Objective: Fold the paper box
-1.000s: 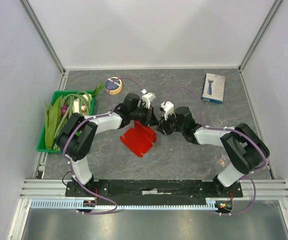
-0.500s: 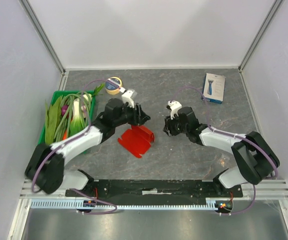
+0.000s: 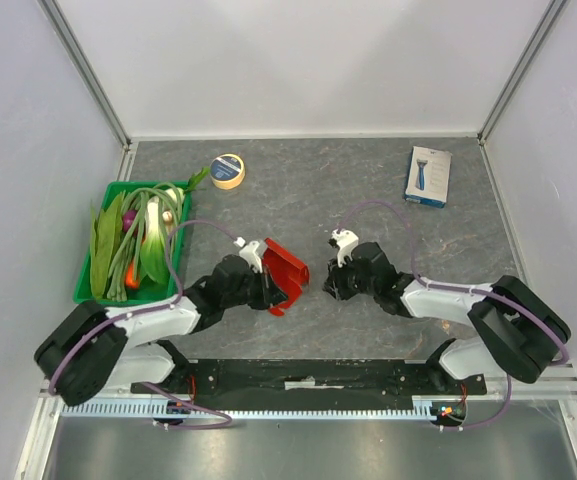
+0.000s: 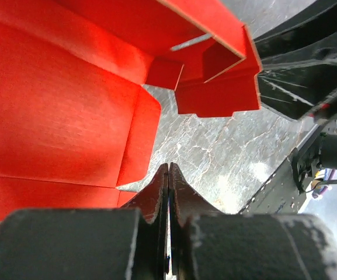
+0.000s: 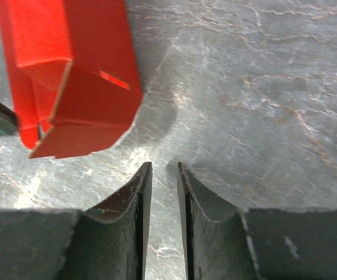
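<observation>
Bright red glossy thin-cardboard paper box [image 3: 286, 264], partly folded, flaps and a slot showing, standing on the grey marbled worktop [image 3: 368, 200] towards its near edge, left of centre, between the two grippers; left gripper [image 4: 168, 169] low at the box's near-left side, jaws pressed together, tips just beside the lower edge of a red flap, contact not discernible; right gripper [image 5: 162, 170] over bare worktop just right of the box, jaws a narrow gap apart, clear of the box; green plastic tray [image 3: 81, 293] of leafy vegetables at the left edge; yellow tape roll [image 3: 229, 171] near the far-left corner; white-and-blue rectangular retail box [image 3: 428, 176] near the far-right corner.
</observation>
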You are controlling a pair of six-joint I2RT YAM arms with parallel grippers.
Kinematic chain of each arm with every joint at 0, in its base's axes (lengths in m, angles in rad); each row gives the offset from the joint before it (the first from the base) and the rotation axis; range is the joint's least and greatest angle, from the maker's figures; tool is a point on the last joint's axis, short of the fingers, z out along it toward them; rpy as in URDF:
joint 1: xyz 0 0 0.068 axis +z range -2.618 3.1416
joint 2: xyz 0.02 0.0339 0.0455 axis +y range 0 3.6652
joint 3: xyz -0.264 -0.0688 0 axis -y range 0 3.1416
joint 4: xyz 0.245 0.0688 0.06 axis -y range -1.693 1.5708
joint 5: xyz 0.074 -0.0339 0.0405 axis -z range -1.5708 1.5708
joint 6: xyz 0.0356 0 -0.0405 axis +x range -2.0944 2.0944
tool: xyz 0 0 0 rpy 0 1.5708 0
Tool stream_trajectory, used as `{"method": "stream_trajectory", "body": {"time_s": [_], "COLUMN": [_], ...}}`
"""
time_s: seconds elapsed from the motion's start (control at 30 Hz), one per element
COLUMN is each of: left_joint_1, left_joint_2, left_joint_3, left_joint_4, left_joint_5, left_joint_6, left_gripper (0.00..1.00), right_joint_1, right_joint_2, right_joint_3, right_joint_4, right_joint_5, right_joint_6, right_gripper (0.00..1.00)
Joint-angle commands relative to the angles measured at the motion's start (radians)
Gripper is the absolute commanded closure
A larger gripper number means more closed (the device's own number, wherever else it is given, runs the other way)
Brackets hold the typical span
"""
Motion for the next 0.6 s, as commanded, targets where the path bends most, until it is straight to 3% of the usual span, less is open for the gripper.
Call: {"method": "stream_trajectory", "body": {"time_s": [0.0,0.27,0.57], "left_joint_1": [-0.060,-0.093,-0.095], "left_joint_2": [0.108,0.266,0.357], "left_joint_3": [0.007,-0.047,-0.077], "left_joint_4": [0.155,0.258,0.341], "left_joint_5": [-0.108,-0.247,-0.271], "left_joint_6": [-0.140,-0.177,-0.237], "left_gripper": [0.98,0.98,0.98], "right_joint_1": [0.042,0.074,0.104], "right_joint_2": [-0.009,0.018,0.069], "right_joint_3": [-0.034,-0.030,0.016], "right_joint_4": [0.175,0.264,0.301], "right_joint_5": [0.032,0.055,0.059], "right_joint_6": [0.052,-0.041,-0.135], "right_gripper": [0.69,0.67,0.62]}}
